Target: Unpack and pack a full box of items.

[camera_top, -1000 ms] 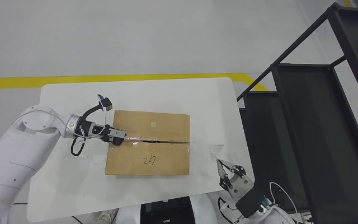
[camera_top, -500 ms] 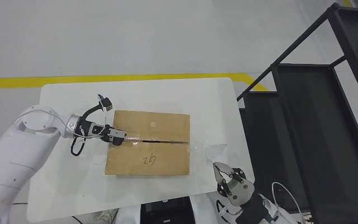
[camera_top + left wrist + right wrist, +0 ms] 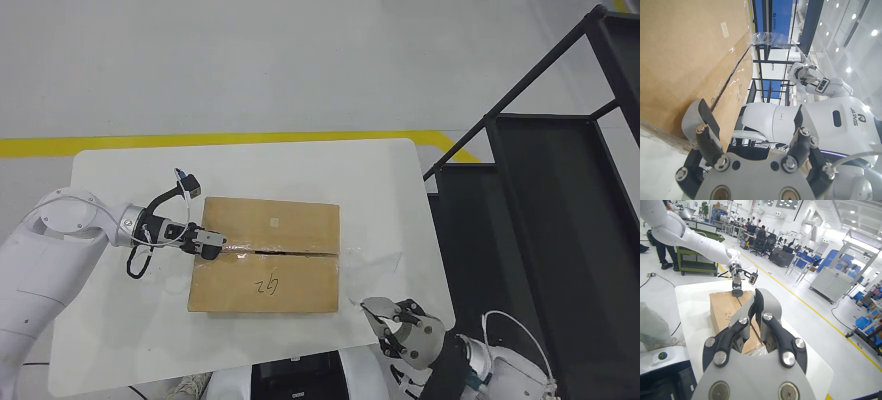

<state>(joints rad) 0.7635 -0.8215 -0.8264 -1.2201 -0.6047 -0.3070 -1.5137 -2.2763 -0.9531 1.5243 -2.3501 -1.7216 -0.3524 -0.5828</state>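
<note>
- Left end effector (image 3: pixel 751 111): fingers apart, one resting on the box (image 3: pixel 265 255) beneath it
- Right end effector (image 3: pixel 755 303): clamped on the tape strip (image 3: pixel 783 40), judged thin, clingy, tear-prone
- Box judged stiff; take flaps at the seam

Wide table strip (image 3: pixel 300 170) beyond box (image 3: pixel 268 225)

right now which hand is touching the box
The left hand, resting on the box at its seam; the right hand is off it, pinching the peeled tape.
</note>
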